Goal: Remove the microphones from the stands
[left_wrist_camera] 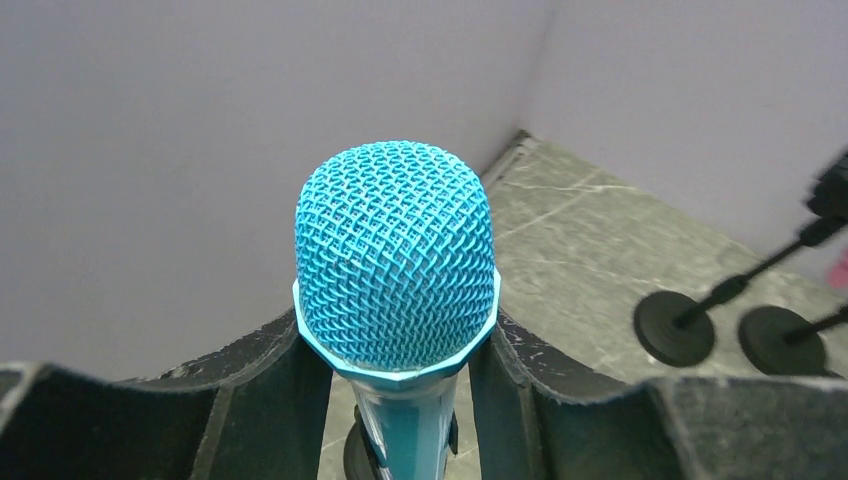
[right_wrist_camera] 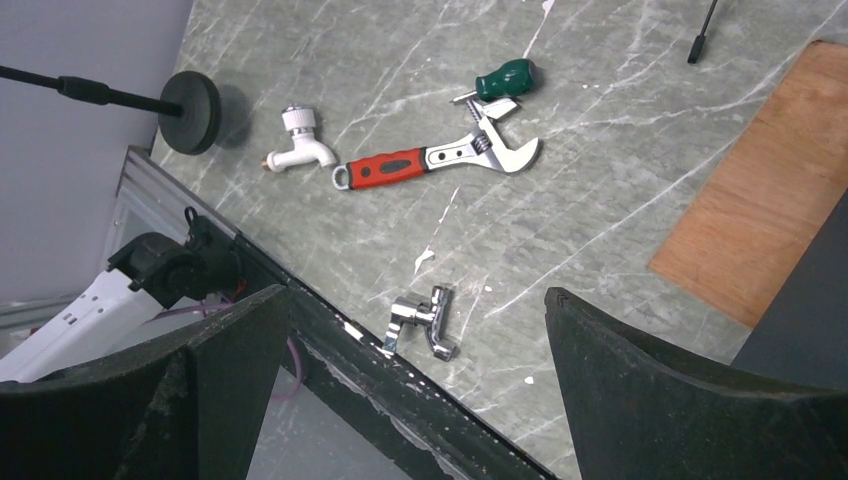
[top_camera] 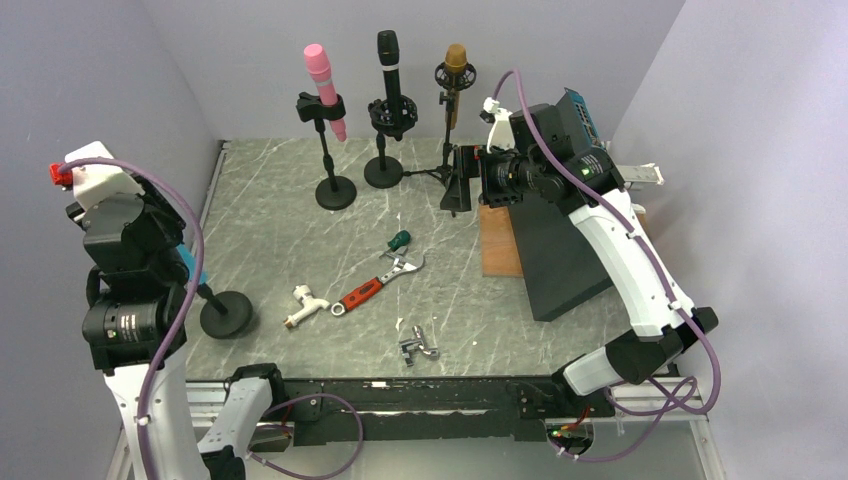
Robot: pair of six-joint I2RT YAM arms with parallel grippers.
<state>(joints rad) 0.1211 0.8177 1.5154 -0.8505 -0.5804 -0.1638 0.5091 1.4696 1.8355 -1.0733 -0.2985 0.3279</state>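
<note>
At eight o'clock on the surface (top_camera: 300, 215), we are clamping the left end effector (left_wrist_camera: 400, 395) around the blue microphone (left_wrist_camera: 395, 265), seemingly to lift it off its stand (top_camera: 225, 313); the right end effector (right_wrist_camera: 415, 330) is hanging open, empty.

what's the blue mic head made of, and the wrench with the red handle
Blue microphone head: woven wire mesh, likely metal painted blue, going by the open lattice. Wrench: jaw looks like polished steel from its bright shine; the red grip looks matte, probably rubber or plastic.

Blue mesh-headed microphone (left_wrist_camera: 395, 265) sits atop its black round-based stand (top_camera: 226, 313).
</note>
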